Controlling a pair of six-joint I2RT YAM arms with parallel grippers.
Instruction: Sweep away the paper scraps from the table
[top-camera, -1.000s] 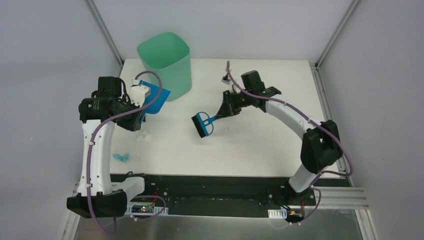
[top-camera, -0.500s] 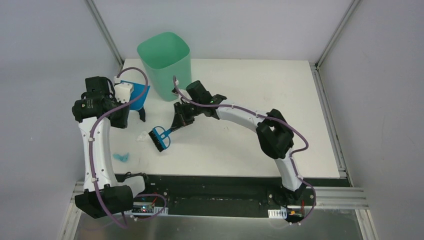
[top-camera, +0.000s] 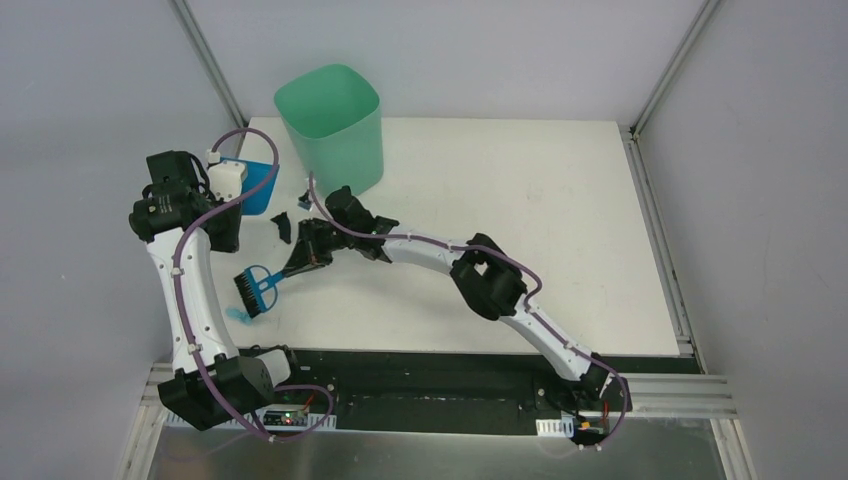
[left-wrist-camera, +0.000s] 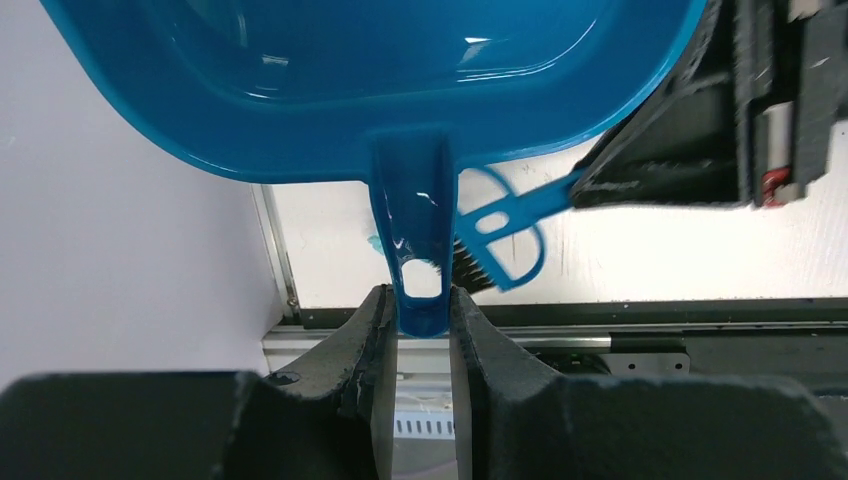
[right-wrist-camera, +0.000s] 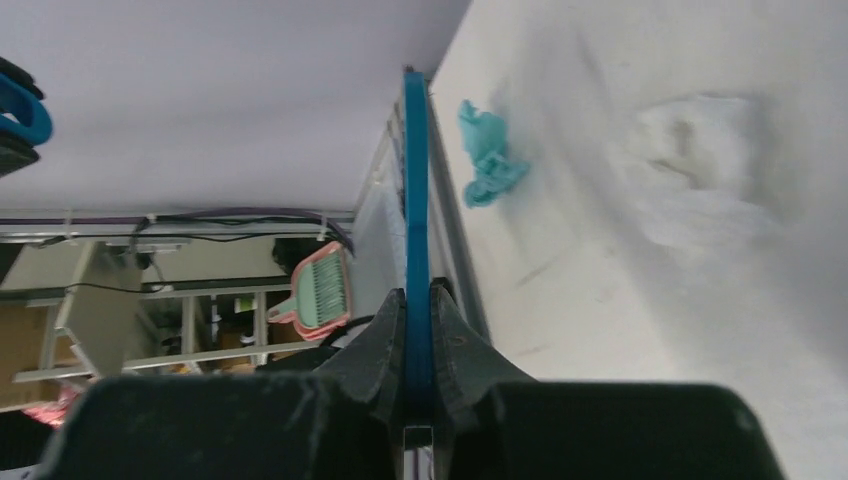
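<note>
**Paper scraps (top-camera: 238, 317) lie at the front-left of the desk (top-camera: 540, 200), brush beside them**

The scraps that can be made out sit on the left part of the desk. A light blue wad (right-wrist-camera: 488, 152) rests close to the front-left corner, just beside the bristles of the hand brush (top-camera: 255, 288). The right wrist view shows a white wad (right-wrist-camera: 700, 165) a little farther in, blurred. A dark piece (top-camera: 283, 228) near the green bin (top-camera: 335, 120) may be another scrap, but it is too small to be sure.

The right gripper (right-wrist-camera: 417, 300) is clamped tight on the end of the brush handle, with its arm stretched across to the left side. The left gripper (left-wrist-camera: 420, 305) pinches the handle of the blue dustpan (left-wrist-camera: 400, 90). The pan appears lifted over the far-left corner, well apart from the wads.

By their look, the wads are very light, soft and crumpled, so they need no grasp at all and the bristles should push them. A fast stroke would likely flick them off the desk edge just beside the blue wad. Short, low strokes toward a pan lip pressed flat to the desk seem safer, and the pan would first have to come down.
</note>
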